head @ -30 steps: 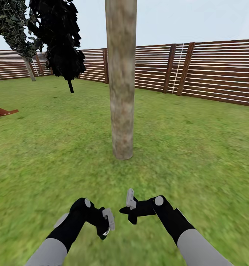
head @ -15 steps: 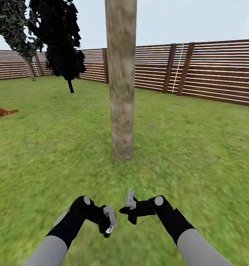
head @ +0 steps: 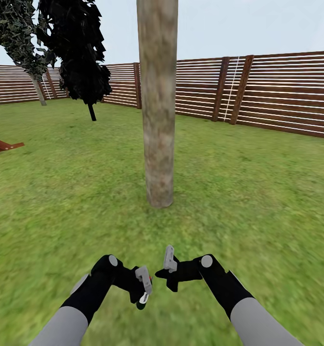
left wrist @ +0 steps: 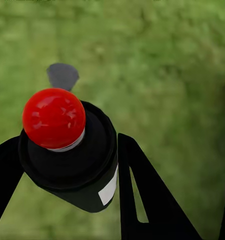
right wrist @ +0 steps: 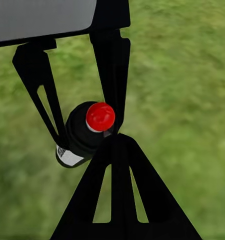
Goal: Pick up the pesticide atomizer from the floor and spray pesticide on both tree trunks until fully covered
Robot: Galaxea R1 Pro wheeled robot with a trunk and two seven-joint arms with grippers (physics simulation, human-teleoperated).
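Lowered slightly, left gripper point(head: 143, 288) grips red-capped black pesticide atomizer point(left wrist: 72, 150).

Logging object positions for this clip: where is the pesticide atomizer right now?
The pesticide atomizer sits between the left gripper's jaws, low in the head view, well short of the tree trunk.

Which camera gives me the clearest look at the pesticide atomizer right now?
The left wrist view: the pesticide atomizer sits large between the left gripper fingers, red cap and white label plain. The right wrist view shows it smaller, between those fingers. In the head view it is a small dark tip below the gripper.
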